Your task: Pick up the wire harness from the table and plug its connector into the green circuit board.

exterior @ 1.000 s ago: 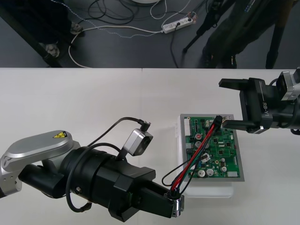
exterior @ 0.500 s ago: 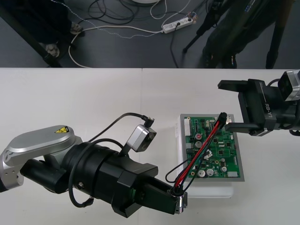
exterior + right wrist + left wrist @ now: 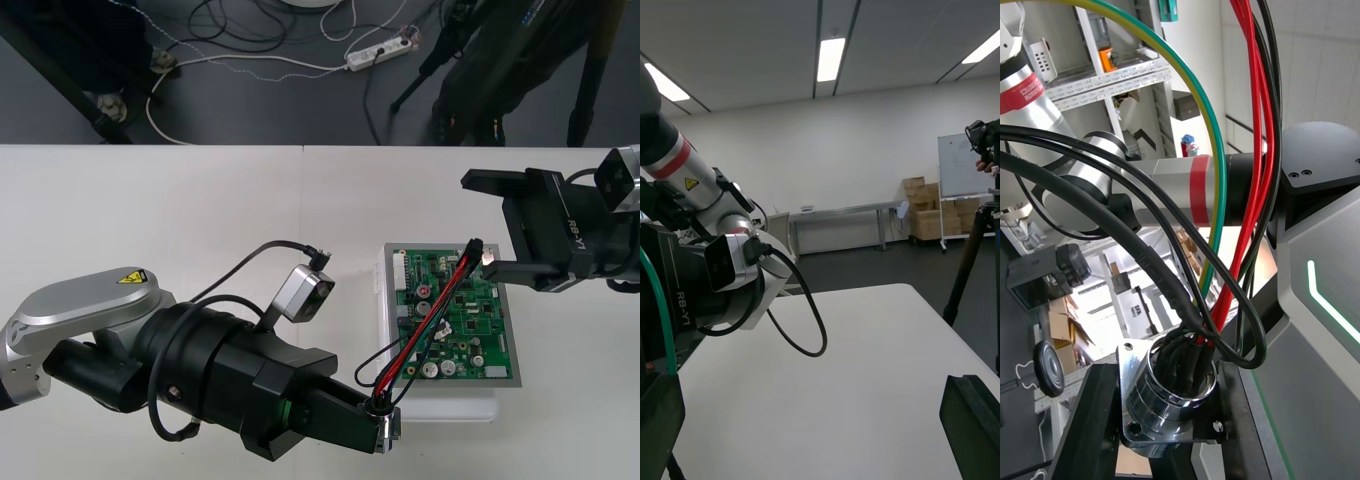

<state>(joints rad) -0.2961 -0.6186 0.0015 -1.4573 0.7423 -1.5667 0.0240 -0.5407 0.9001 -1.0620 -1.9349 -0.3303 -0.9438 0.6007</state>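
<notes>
The green circuit board (image 3: pixel 455 318) lies on its white base (image 3: pixel 440 404) at centre right. My left gripper (image 3: pixel 384 424) is off the base's near left corner, shut on the harness's metal socket (image 3: pixel 383 418) (image 3: pixel 1168 393). Red, black and green wires (image 3: pixel 425 312) (image 3: pixel 1252 150) stretch diagonally over the board to the black plug (image 3: pixel 474 247), which is over the board's far right part. My right gripper (image 3: pixel 492 226) (image 3: pixel 816 424) stands open beside the plug, its near fingertip (image 3: pixel 488 266) close to it. Whether the plug touches the board cannot be made out.
The left arm's wrist camera (image 3: pixel 302 296) and its looping cable (image 3: pixel 240 275) rise beside the board's left edge. In the right wrist view, the left gripper (image 3: pixel 715 274) and a green wire (image 3: pixel 659 315) stand close by. Bare table (image 3: pixel 200 200) spreads far left.
The plug end has risen toward the far right of the board, pulling the wires straighter. My left gripper shifted slightly right with the socket. The right gripper rose and turned a little.
</notes>
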